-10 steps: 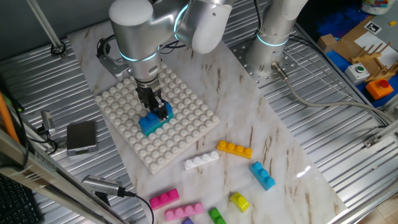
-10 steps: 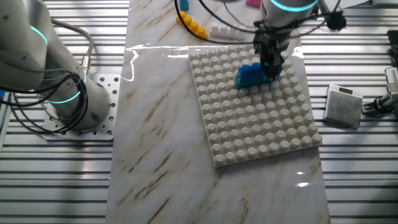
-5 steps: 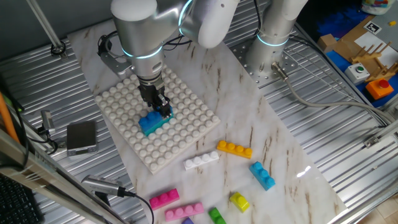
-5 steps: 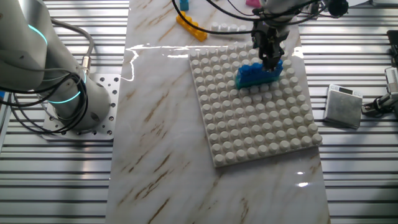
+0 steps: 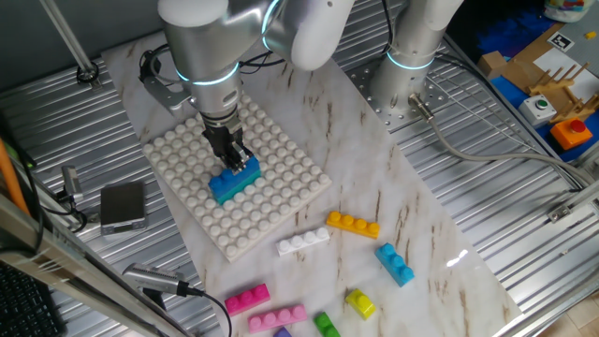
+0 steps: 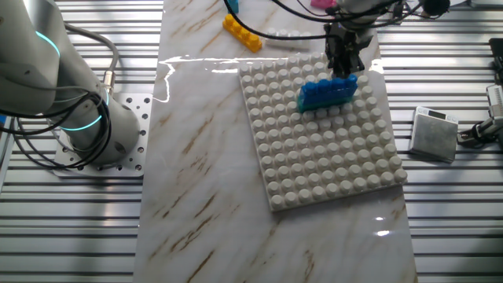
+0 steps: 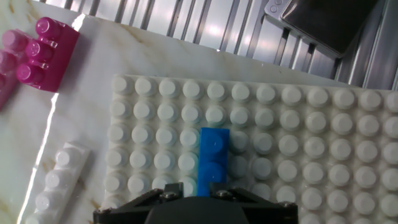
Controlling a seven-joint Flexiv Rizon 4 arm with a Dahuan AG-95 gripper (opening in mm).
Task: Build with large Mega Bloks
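Note:
A blue Mega Blok (image 5: 234, 181) stands pressed onto a teal brick on the white studded baseplate (image 5: 281, 150), near its front-left part. My gripper (image 5: 230, 153) hangs just above the brick's far end, open and holding nothing. The other fixed view shows the gripper (image 6: 343, 63) over the blue brick (image 6: 326, 93). In the hand view the blue brick (image 7: 213, 158) runs away from my gripper (image 7: 199, 190), with a gap beside the left finger. Loose bricks lie on the marble: orange (image 5: 353, 224), white (image 5: 303, 241), teal (image 5: 395, 263), pink (image 5: 247, 299), yellow (image 5: 359, 301), green (image 5: 326, 325).
A grey box (image 5: 123, 205) with a cable sits on the ribbed metal left of the plate. The arm's base (image 6: 94, 134) stands at the marble's far edge. A magenta brick (image 7: 46, 51) and a white brick (image 7: 59, 180) lie beside the plate in the hand view.
My gripper has let go of the blue brick and lifted off it. The brick stays seated on the teal brick and more of it shows.

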